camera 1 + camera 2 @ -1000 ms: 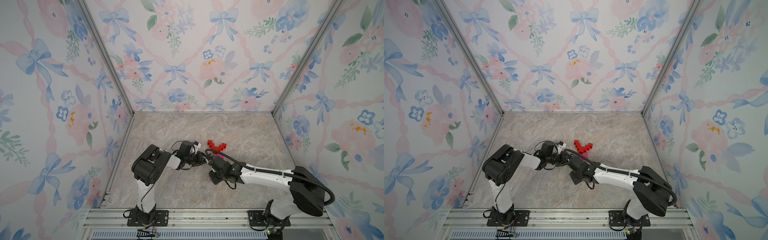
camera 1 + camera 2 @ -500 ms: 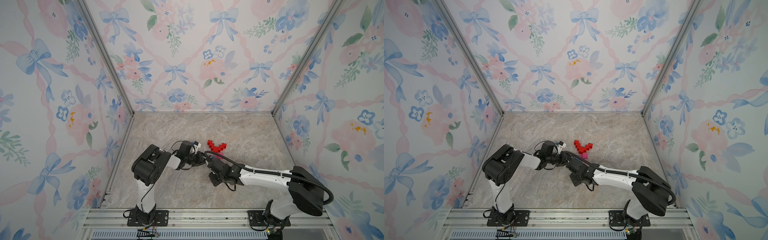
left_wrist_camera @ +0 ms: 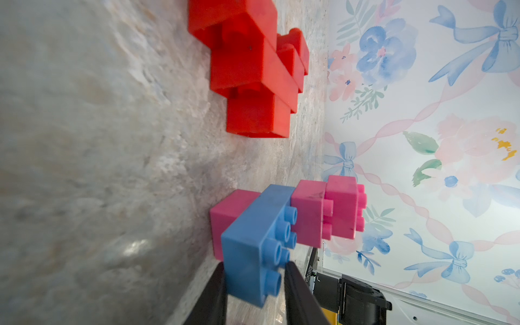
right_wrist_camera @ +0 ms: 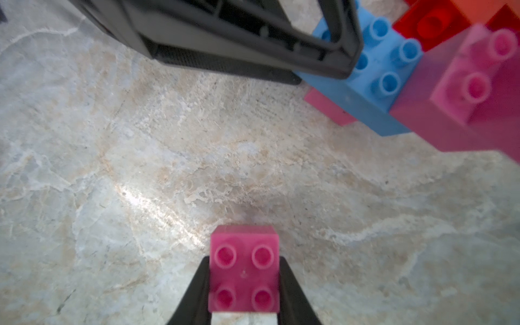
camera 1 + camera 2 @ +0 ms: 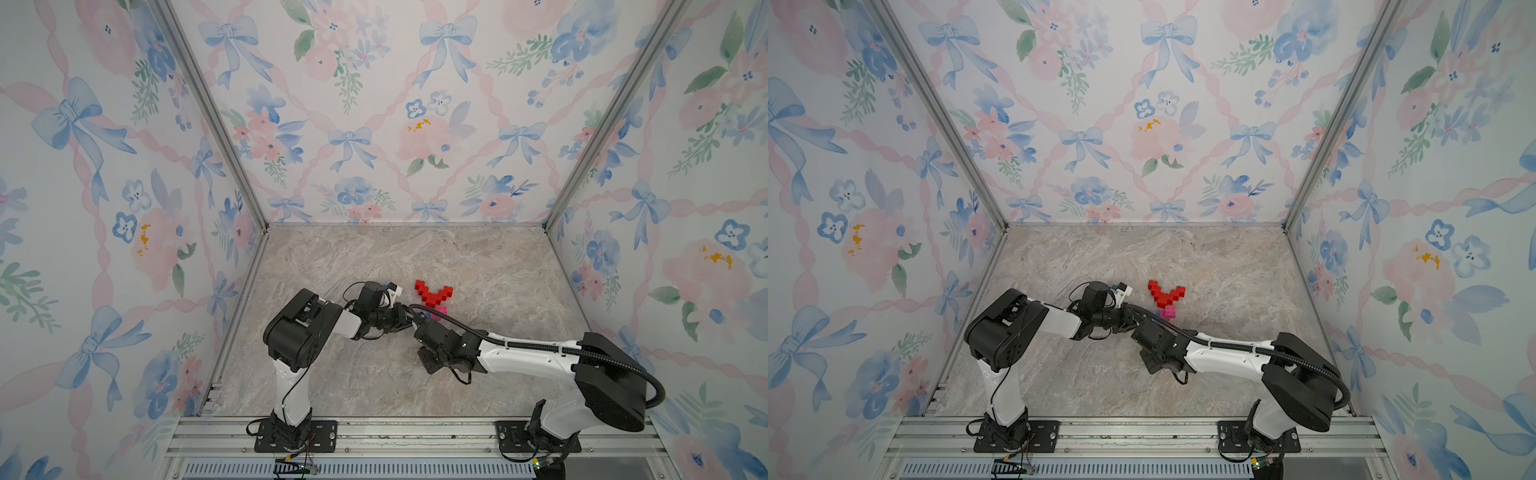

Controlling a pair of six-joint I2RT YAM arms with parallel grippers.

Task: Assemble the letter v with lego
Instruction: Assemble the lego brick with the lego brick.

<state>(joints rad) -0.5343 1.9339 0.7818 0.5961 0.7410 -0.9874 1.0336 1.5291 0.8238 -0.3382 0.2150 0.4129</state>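
A red lego V (image 5: 433,293) (image 5: 1166,293) lies flat on the marble floor. Just in front of it sits a blue brick (image 3: 259,242) joined to pink bricks (image 3: 343,205), with one more pink brick (image 3: 228,213) under its other end. My left gripper (image 3: 254,277) is shut on the near end of the blue brick (image 4: 365,92). My right gripper (image 4: 244,277) is shut on a single square pink brick (image 4: 244,267), studs up. It hovers over bare floor a short way from the blue and pink group (image 4: 464,84). In both top views the two wrists meet beside the pink bricks (image 5: 1168,312).
Floral walls (image 5: 374,124) enclose the marble floor (image 5: 374,374) on three sides. The metal base rail (image 5: 415,436) runs along the front. The right arm's black cable (image 5: 457,320) arcs over the bricks. The left gripper's finger (image 4: 337,42) stands near the right gripper's path.
The right arm has edged slightly to the left, toward the left gripper. Both grips are unchanged and the bricks have not moved.
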